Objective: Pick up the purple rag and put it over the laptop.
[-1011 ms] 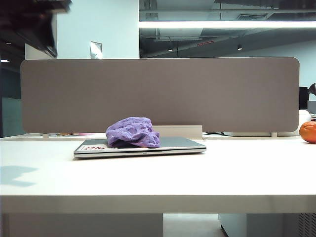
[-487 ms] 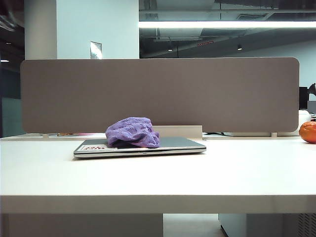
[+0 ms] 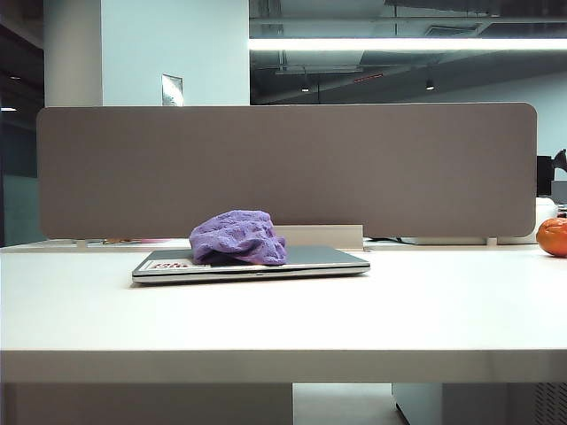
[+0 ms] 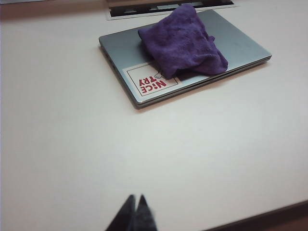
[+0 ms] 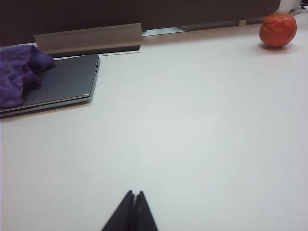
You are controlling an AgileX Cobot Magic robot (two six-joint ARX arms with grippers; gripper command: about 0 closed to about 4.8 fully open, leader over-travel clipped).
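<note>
Two arms are kept clear of the exterior view, where only the counter [image 3: 283, 310] and what lies on it are seen. The laptop [image 3: 301, 260] is laid shut and flat near the counter's far edge, in front of a grey divider panel [image 3: 283, 168]. The rag [image 3: 239, 237] is bunched in a heap on the lid, toward its left half, and part of the red-lettered sticker [image 4: 153, 82] at the lid's corner is covered by it. An orange fruit [image 5: 278, 30] is seen well apart, at the counter's far right. The left fingers [image 4: 134, 211] are pressed together, nothing held, above bare counter well short of the laptop. The right fingers [image 5: 132, 209] are likewise closed and empty over bare counter.
</note>
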